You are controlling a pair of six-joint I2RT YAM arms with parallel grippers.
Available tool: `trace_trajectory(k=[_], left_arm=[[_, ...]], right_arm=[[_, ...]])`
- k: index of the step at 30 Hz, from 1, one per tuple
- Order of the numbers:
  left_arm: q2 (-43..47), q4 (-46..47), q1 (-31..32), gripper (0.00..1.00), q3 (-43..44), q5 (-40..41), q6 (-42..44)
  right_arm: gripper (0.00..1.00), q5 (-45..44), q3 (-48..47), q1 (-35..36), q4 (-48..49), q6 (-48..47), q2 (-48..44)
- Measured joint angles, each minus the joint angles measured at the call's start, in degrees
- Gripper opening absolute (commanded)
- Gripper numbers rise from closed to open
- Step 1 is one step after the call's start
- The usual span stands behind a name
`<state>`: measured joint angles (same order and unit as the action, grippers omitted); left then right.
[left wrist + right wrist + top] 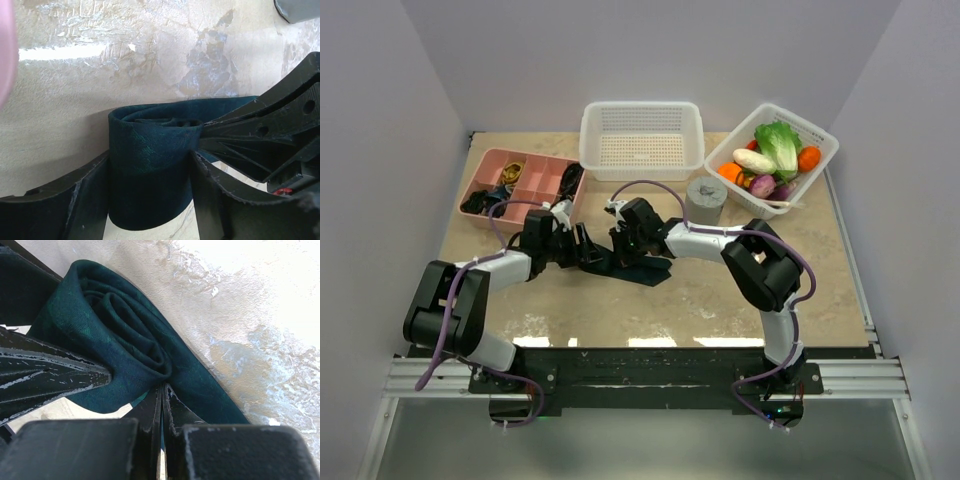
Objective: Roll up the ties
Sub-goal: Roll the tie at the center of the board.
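Note:
The dark teal-green tie (650,272) lies mid-table, one end wound into a roll (150,150) and a flat tail running off to the right. My left gripper (149,175) straddles the standing roll, and both fingers press against its sides. My right gripper (162,387) is shut, its tips pinching a layer of fabric at the edge of the spiral (115,330). From above, the left gripper (588,245) and the right gripper (620,250) meet over the roll. The right gripper's black fingers (260,135) show in the left wrist view.
A pink divided tray (525,185) with small items sits at the back left. An empty white basket (642,140) stands at the back centre, and a basket of vegetables (775,155) at the back right. A grey cylinder (705,200) stands just behind the right arm.

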<state>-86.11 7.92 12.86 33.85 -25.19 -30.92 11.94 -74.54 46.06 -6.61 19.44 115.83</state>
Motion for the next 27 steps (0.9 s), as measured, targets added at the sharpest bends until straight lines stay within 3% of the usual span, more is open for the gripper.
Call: trace_trajectory(k=[14,27], left_arm=[[1.77,-5.84,1.60,0.58,4.35,2.19,2.08],[-1.31,-21.05,10.88,0.58,17.20,21.07,6.49]], right_arm=[[0.00,0.00,0.00,0.02,0.04,0.09,-0.26],[0.00,-1.84,0.02,0.00,-0.68,0.09,-4.66]])
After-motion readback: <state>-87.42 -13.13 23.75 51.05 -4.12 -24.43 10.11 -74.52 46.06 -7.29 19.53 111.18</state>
